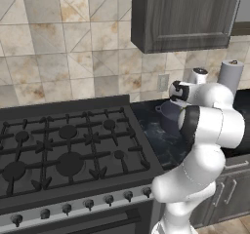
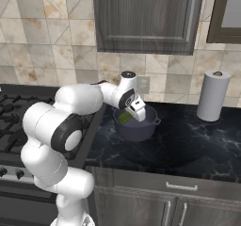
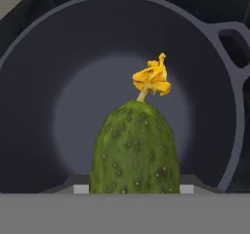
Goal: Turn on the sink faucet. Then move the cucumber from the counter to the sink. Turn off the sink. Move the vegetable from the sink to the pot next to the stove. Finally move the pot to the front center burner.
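My gripper (image 2: 133, 113) is clamped on the cucumber (image 3: 133, 147), hanging directly over the pot (image 2: 141, 126) on the counter (image 2: 197, 140) beside the stove (image 1: 68, 150). Cucumber's long axis slants across the pot mouth, flower end away from the gripper, so release should drop it in.

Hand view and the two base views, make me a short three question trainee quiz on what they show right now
1. True or false: the pincer holds the cucumber above the open pot.
2. What stands on the counter to the right of the pot?
A. a kettle
B. a paper towel roll
C. a toaster
3. Fill in: in the right base view the stove lies to the ___ of the pot.

Key
1. true
2. B
3. left
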